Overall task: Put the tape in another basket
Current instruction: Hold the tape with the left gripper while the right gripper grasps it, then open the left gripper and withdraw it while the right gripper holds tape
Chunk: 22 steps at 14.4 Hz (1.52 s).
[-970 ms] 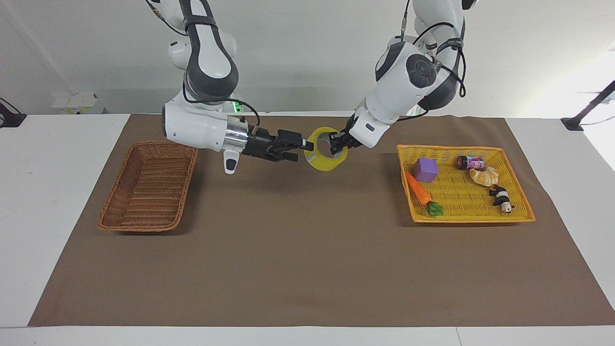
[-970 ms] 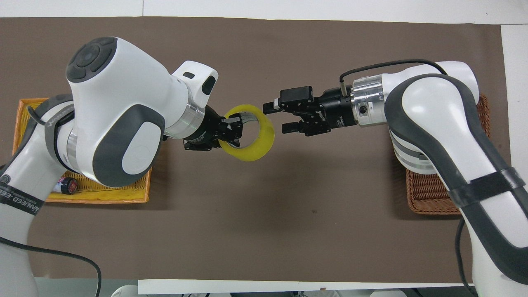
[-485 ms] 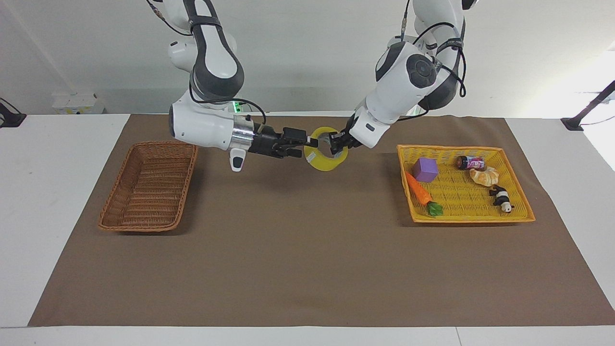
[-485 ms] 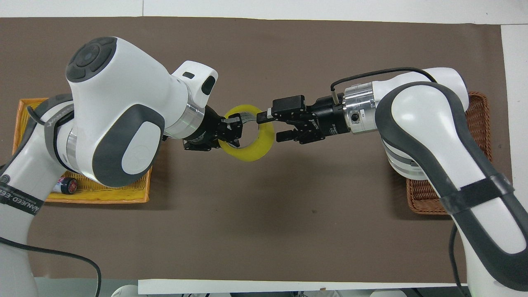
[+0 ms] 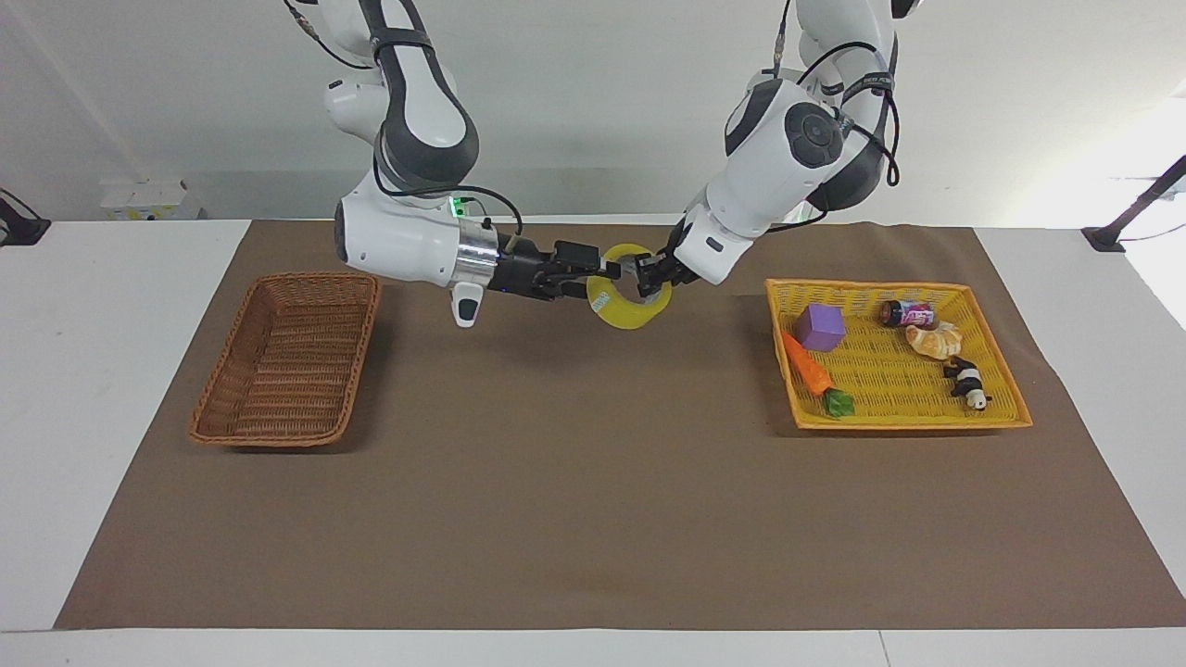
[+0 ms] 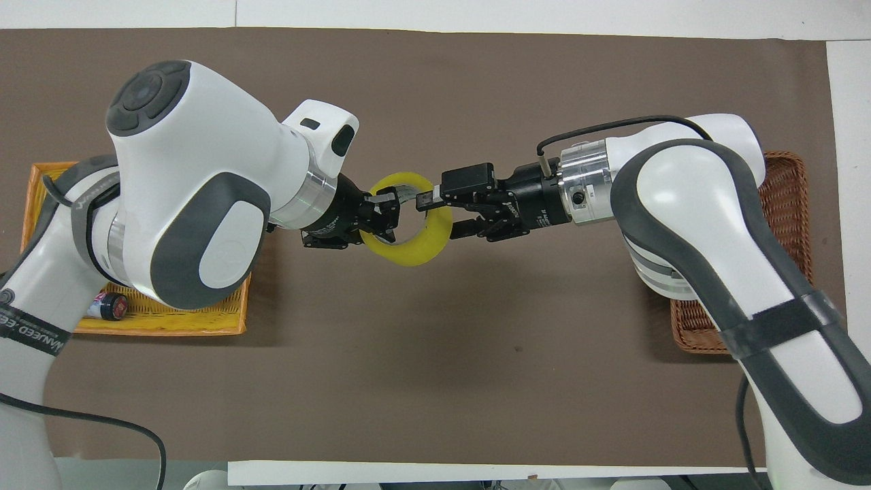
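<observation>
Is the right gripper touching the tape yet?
Not yet. In the overhead view the right gripper's fingers straddle the tape's wall, one inside the ring and one outside, not yet against it. The left gripper grips the tape's other edge.

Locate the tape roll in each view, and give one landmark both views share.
Facing view: the tape hangs above the mat's middle, in the upper half of the picture, between the left gripper and the right gripper.
Overhead view: the tape sits just above the picture's centre, between the same grippers.
Shared landmark: the wicker basket, at the right arm's end of the table in both views.
</observation>
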Each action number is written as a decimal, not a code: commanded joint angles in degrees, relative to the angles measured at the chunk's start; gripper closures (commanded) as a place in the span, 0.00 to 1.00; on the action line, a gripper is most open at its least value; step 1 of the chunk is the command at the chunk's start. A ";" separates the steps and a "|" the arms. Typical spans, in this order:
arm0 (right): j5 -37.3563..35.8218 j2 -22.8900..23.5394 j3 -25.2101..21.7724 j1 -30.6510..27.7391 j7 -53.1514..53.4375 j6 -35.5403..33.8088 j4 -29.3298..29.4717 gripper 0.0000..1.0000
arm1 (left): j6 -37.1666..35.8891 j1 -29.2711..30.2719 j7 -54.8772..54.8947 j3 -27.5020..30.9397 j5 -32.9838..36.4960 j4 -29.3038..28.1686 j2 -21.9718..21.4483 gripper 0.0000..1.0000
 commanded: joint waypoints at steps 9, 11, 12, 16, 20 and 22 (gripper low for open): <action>1.14 -1.50 0.27 -0.80 -2.00 -2.16 -1.50 1.00 | -0.52 -0.87 -0.97 0.85 0.23 0.35 -1.33 0.70; 1.14 -1.50 0.27 -0.71 -2.96 -2.16 -1.50 1.00 | -0.79 -0.78 -1.85 0.76 0.50 1.05 -2.99 0.12; 1.14 -1.50 0.27 -0.80 -3.41 -2.25 -1.50 1.00 | -1.49 -0.26 -1.85 0.93 1.81 1.05 -3.96 0.00; 0.61 -1.50 0.18 -1.06 -3.50 -3.04 -1.50 1.00 | -6.94 2.99 -0.10 4.97 4.36 2.98 -7.14 0.01; -2.54 -1.32 -0.09 -3.24 -4.55 -4.35 -1.06 1.00 | -7.29 11.33 10.51 7.09 12.95 2.46 -7.22 0.00; -8.33 -1.15 -0.09 -7.81 -7.52 -6.81 -0.36 1.00 | -8.79 16.86 19.81 7.09 14.65 1.85 -7.49 0.01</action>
